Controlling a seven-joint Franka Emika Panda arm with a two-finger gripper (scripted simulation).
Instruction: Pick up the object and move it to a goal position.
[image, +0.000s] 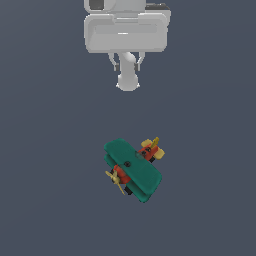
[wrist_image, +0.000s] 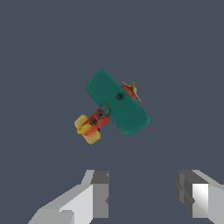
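Observation:
The toy biplane (image: 133, 168) rests on the dark grey floor, with teal-green wings, a red body, a yellow propeller and a yellow tail. My gripper (image: 127, 67) hangs above the floor, well apart from the plane, toward the top of the exterior view. In the wrist view the plane (wrist_image: 117, 103) lies ahead of the two grey fingers (wrist_image: 99, 194). The gripper (wrist_image: 144, 197) is open and empty, with a wide gap between the fingers. Nothing touches the plane.
The dark grey floor (image: 50, 175) spreads flat on all sides. The white arm body (image: 126, 30) fills the top middle of the exterior view. No other objects show.

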